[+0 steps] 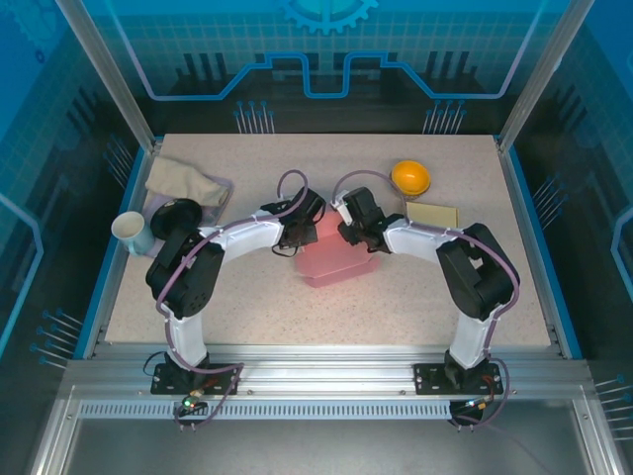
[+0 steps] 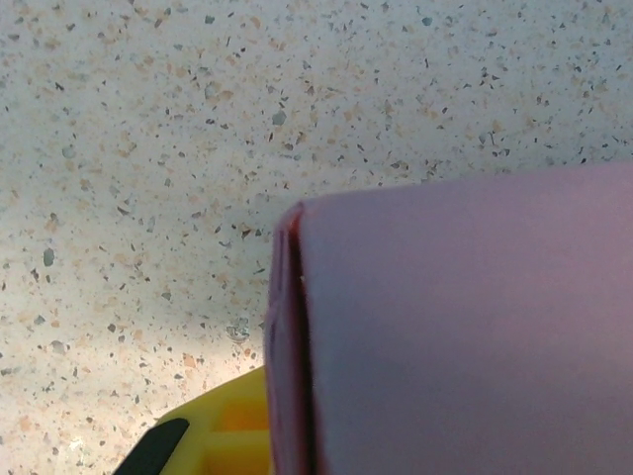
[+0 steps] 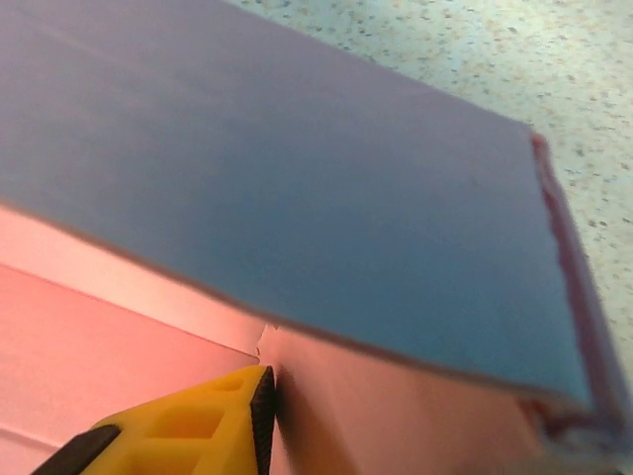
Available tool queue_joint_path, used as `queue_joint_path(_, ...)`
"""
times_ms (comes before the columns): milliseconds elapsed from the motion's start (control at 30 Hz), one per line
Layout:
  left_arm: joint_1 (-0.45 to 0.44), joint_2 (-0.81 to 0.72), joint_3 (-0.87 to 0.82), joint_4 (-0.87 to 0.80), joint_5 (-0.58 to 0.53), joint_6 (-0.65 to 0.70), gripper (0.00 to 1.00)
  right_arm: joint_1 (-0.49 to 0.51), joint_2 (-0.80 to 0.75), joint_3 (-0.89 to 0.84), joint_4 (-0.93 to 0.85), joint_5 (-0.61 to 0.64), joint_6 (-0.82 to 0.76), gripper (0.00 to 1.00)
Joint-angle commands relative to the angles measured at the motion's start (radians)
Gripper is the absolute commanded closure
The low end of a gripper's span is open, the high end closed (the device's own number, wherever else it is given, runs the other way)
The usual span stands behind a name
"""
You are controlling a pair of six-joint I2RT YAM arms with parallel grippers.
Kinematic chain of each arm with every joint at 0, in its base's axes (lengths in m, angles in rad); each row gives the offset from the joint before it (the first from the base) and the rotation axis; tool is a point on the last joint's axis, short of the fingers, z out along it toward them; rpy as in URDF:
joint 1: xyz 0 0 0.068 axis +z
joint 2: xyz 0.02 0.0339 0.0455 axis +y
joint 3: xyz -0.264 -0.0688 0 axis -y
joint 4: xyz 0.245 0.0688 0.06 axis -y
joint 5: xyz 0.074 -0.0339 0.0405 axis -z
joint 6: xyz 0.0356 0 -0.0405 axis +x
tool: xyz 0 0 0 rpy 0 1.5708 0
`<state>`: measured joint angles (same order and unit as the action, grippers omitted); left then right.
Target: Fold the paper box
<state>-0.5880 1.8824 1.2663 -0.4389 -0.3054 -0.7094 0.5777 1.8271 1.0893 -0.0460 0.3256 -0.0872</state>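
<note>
The box (image 1: 331, 262) stands in the middle of the tabletop (image 1: 396, 297), between the two hands, and both hands are at its far edge. The left hand (image 1: 300, 236) is closed. In its wrist view the doubled left wall (image 2: 287, 376) of the box runs down just beside its yellow finger (image 2: 232, 435), so I judge that it pinches this wall.

The right hand (image 1: 348, 236) is at the far right corner. One finger (image 3: 198, 430) touches the pink inner face, close to a small notch under the big flap (image 3: 297, 198). I cannot tell if this hand is open or closed.

The step in hand seems to be to bring this flap over and seat it. To do it well, the left hand should only hold the wall upright and not pull, because thin paper bends easily. The right finger should push low, near the crease, so that the fold follows the line already scored. It should move slowly and straight, because a skewed push can open the corner or slide the whole box on the smooth tabletop.
</note>
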Motion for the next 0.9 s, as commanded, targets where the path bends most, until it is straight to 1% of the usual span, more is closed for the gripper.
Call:
queue_joint_path(0,0.003,-0.009,0.042,-0.038,0.039,-0.037,1.00,0.023,-0.010,0.048,-0.070,0.193,0.086,0.69)
queue_joint_path(67,0.003,-0.004,0.050,-0.057,0.022,-0.044,1.00,0.039,0.007,0.086,-0.154,0.326,0.132,0.69)
queue_joint_path(133,0.004,-0.002,0.052,-0.071,0.003,-0.055,1.00,0.060,0.021,0.113,-0.194,0.421,0.146,0.69)
queue_joint_path(233,0.002,0.002,0.054,-0.087,-0.016,-0.072,1.00,0.071,0.042,0.148,-0.256,0.486,0.203,0.69)
queue_joint_path(367,0.003,0.007,0.058,-0.099,-0.026,-0.091,1.00,0.067,0.070,0.177,-0.310,0.541,0.272,0.68)
queue_joint_path(400,0.002,0.010,0.058,-0.101,-0.027,-0.096,1.00,0.066,0.077,0.185,-0.328,0.563,0.299,0.66)
queue_joint_path(433,0.002,0.010,0.059,-0.101,-0.028,-0.099,1.00,0.065,0.088,0.202,-0.359,0.593,0.337,0.61)
queue_joint_path(467,0.002,0.012,0.060,-0.103,-0.029,-0.103,1.00,0.063,0.100,0.221,-0.398,0.610,0.379,0.59)
queue_joint_path(533,0.003,0.014,0.061,-0.100,-0.027,-0.107,1.00,0.057,0.107,0.241,-0.415,0.574,0.400,0.60)
queue_joint_path(633,0.003,0.017,0.068,-0.106,-0.028,-0.110,1.00,0.052,0.081,0.224,-0.397,0.529,0.430,0.63)
queue_joint_path(733,0.004,0.020,0.071,-0.105,-0.029,-0.112,1.00,0.048,0.053,0.211,-0.371,0.473,0.437,0.63)
queue_joint_path(800,0.002,0.025,0.071,-0.106,-0.028,-0.111,1.00,0.047,0.032,0.195,-0.321,0.387,0.410,0.62)
queue_joint_path(867,0.003,0.033,0.075,-0.107,-0.028,-0.112,1.00,0.047,0.000,0.164,-0.248,0.260,0.373,0.62)
